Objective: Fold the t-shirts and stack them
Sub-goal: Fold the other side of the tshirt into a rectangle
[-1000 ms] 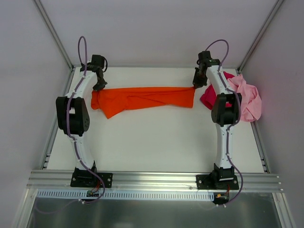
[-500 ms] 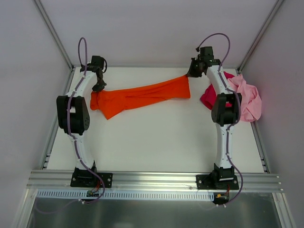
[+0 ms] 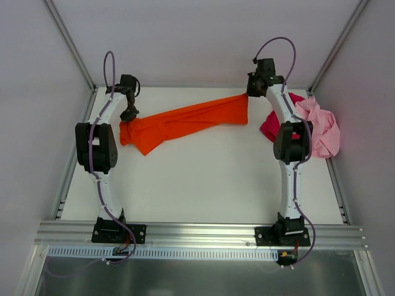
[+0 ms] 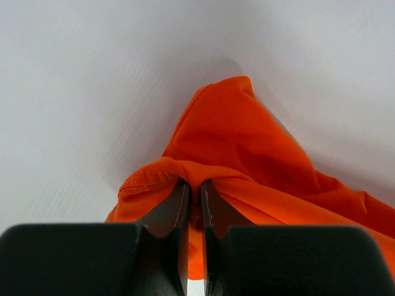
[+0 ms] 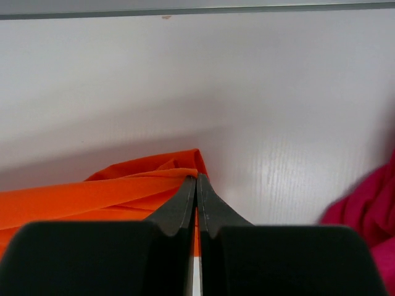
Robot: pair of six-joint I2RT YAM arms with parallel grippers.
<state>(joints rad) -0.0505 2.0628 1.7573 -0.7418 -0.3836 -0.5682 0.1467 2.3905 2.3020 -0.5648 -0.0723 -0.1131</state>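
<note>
- Orange t-shirt stretches as a long bunched band across the far half of the table, left end low, right end raised.
- Left gripper sits at the far-left part of the table, right on the shirt's left end. In the left wrist view its fingers are pinched nearly together with a fold of orange hem caught between them. The rest of the cloth spreads out beyond the tips onto the table.
- Right gripper is near the table's far edge, right of centre, clamped tight on the shirt's right corner. In the right wrist view the two fingers meet with only a thin edge of orange between them, and the cloth trails off to the left.
- Red t-shirt lies crumpled at the table's right side, partly behind the right arm, just right of the orange shirt's raised end.
- Pink t-shirt lies heaped against the table's right edge, touching the red one.
- Versus one second ago: the right gripper has moved toward the table's far edge, taking the corner with it. The band lay level across the table then and now slants up to the right.
- Left gripper, red shirt and pink shirt are about where they were.
</note>
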